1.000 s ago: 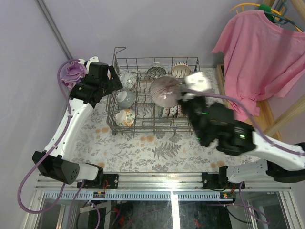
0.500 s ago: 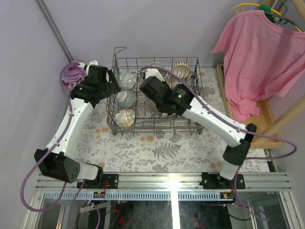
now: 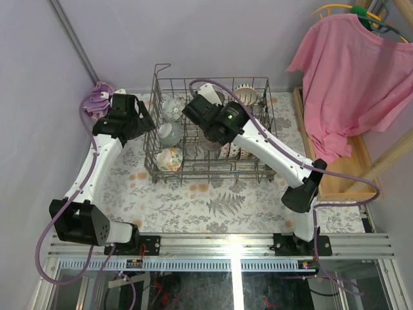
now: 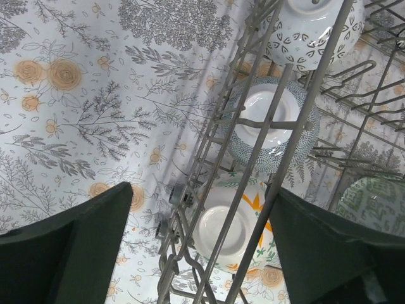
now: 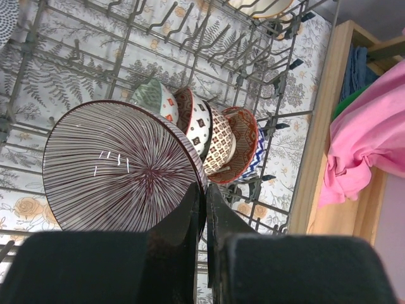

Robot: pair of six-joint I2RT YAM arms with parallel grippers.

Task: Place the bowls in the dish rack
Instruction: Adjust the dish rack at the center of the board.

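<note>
From above, the right gripper (image 3: 208, 124) has swung in from the rack's right edge, where a second ago it carried its bowl high, and now hangs low over the middle of the large grey wire dish rack (image 3: 213, 80). The bowl itself is hidden under the arm here, so I judge loading to be near the placing step. The left gripper (image 3: 142, 119) has drawn back a little and sits at the rack's left wall. In the left wrist view that left gripper (image 4: 202, 253) is spread wide and empty. The wall's wires run up between its fingers, and beyond them on the inside stand a blue-dotted bowl with a white foot (image 4: 269, 123) and an orange-flowered white bowl (image 4: 231, 231). In the right wrist view the right gripper (image 5: 204, 209) is pressed together on the rim of a round white ceramic bowl with maroon radial stripes (image 5: 120, 168). Being round, the bowl has no real long axis. It is tilted, its hollow side probably facing the camera. Just beyond the fingertips a row of patterned bowls (image 5: 209, 130) stands on edge between the tines.
</note>
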